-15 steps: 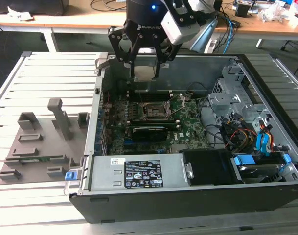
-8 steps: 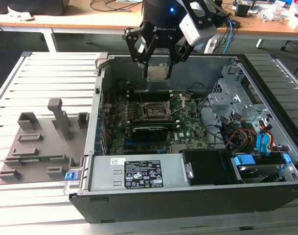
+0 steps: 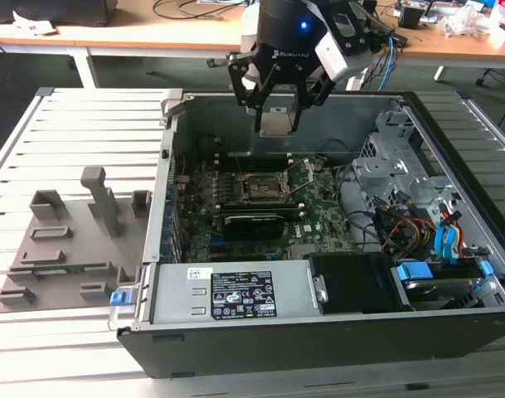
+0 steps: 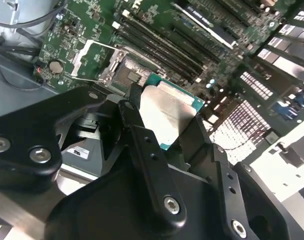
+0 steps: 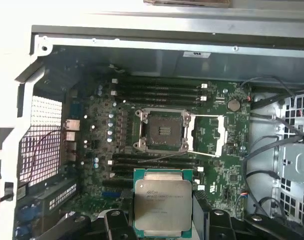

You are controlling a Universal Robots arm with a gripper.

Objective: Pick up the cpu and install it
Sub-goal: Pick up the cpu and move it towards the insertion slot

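My gripper [image 3: 276,126] hangs above the open computer case, over its back wall, shut on the cpu [image 3: 276,123]. The cpu is a flat square chip with a silver-grey metal top and a green edge, held between the black fingers in both wrist views [image 5: 162,207] [image 4: 166,117]. Below it on the green motherboard lies the open cpu socket [image 5: 161,131] [image 3: 259,189] [image 4: 129,75], a black square in a metal frame with its load plate [image 5: 206,137] swung aside. The cpu hangs well above the socket, apart from it.
The case [image 3: 177,145] stands open on a slatted white table. Drive cages and cables [image 3: 418,215] fill the case at the exterior view's right. A grey moulded holder [image 3: 70,240] lies on the table at the left. RAM slots [image 5: 156,90] flank the socket.
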